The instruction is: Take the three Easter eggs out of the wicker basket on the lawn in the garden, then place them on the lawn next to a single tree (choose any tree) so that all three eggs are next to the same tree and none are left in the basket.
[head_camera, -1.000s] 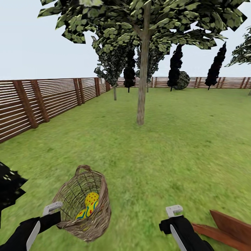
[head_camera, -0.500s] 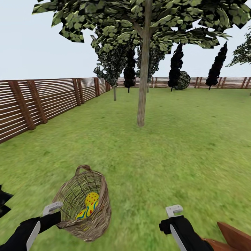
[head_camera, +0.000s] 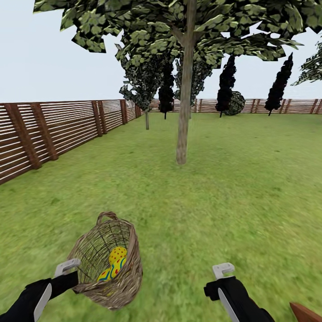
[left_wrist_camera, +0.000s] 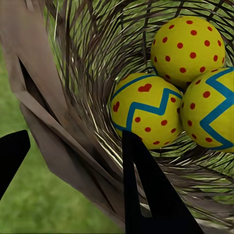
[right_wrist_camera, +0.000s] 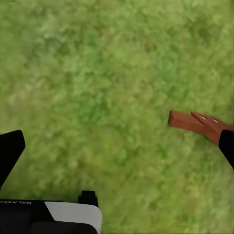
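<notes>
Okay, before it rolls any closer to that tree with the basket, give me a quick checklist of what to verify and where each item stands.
1. Left end effector shut on the wicker basket: ok, one finger sits inside the wall and one outside, straddling the rim.
2. All three Easter eggs in the basket: ok, the left wrist view shows three together at the bottom.
3. Basket upright enough to keep them in: ok, they rest steadily at the bottom in the head view.
4. Tree ahead, with bare lawn up to its trunk: ok.
5. Right end effector free for picking: ok, open over grass.
6. Brown board near the right end effector: cannot tell whether it is in the way.
</notes>
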{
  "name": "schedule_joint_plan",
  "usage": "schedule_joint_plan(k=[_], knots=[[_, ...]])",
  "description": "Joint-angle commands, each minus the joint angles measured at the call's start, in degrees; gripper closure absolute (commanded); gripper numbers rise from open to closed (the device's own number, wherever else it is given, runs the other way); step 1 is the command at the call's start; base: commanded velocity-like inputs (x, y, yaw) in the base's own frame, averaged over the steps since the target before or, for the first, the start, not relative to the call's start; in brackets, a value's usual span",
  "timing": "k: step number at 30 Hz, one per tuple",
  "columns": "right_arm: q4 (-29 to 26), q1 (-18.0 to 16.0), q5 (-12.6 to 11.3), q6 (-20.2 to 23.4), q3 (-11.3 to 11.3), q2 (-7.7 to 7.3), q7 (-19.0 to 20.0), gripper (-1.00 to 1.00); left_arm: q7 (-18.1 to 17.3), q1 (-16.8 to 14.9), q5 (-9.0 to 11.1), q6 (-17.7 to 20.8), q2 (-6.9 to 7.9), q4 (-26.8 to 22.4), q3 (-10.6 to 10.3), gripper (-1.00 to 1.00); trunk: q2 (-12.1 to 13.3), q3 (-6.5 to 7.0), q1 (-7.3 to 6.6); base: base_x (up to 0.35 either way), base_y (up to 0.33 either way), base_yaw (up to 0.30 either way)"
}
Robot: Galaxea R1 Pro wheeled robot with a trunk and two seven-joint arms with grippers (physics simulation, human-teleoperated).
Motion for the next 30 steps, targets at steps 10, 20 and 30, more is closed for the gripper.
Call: schedule_joint_plan(k=[10, 20, 30], knots=[[-0.06, -0.06, -0.60, 0.21, 0.20, -0.14, -0.57, -1.00, -0.14, -0.07, 0.75, 0.51, -0.07, -0.11, 0.23, 1.00, -0.14, -0.13, 0.07, 0.335, 0.000, 0.000], [-0.06, -0.06, -0.60, 0.19, 0.20, -0.14, -0.57, -1.00, -0.14, -0.05, 0.75, 0.51, 0.01, -0.11, 0.23, 1.00, -0.14, -0.13, 0.07, 0.335, 0.000, 0.000], [-0.46, -0.06, -1.33, 0.19, -1.51, -1.39, -0.28, -1.00, -0.14, -0.05, 0.75, 0.51, 0.01, -0.11, 0.23, 1.00, -0.14, -0.13, 0.07, 0.335, 0.000, 0.000]])
